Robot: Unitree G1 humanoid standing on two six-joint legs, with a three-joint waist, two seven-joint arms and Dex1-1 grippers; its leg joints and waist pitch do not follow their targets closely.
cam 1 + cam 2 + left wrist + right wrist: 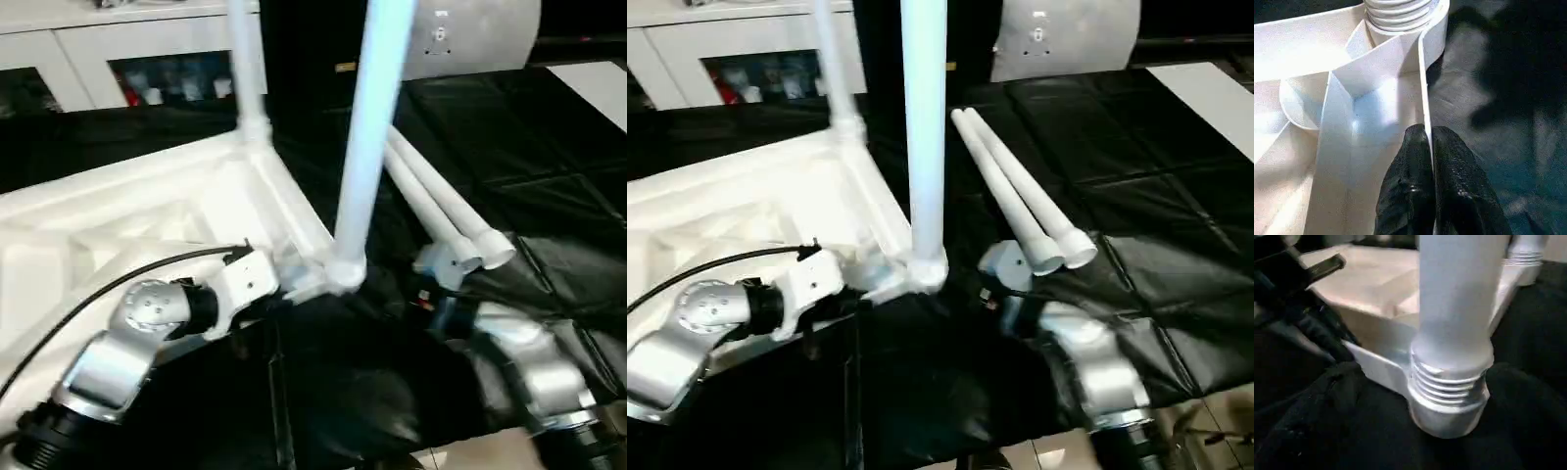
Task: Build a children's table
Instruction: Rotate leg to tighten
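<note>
White plastic tabletop point(147, 225) lies ribs-up on the black work table point(1136, 196); my left gripper point(1429, 161) pinches its rim wall to steady it, two legs stand socketed; my right fingers I cannot tell

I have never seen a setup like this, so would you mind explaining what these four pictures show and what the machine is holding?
This is a humanoid robot with two silver arms, putting together a small white children's table. The two wide pictures come from cameras on its head, looking down over its forearms. The other two come from cameras on its wrists.

The table top lies upside down on a black-covered work table, ribbed underside up. Two legs already stand in corner sockets: the near leg and the far leg. Two loose legs lie beside it.

The left gripper pinches the top's thin rim wall between its black fingers. The right wrist view looks closely at the near leg's threaded base; I cannot tell what the right gripper is doing.
</note>
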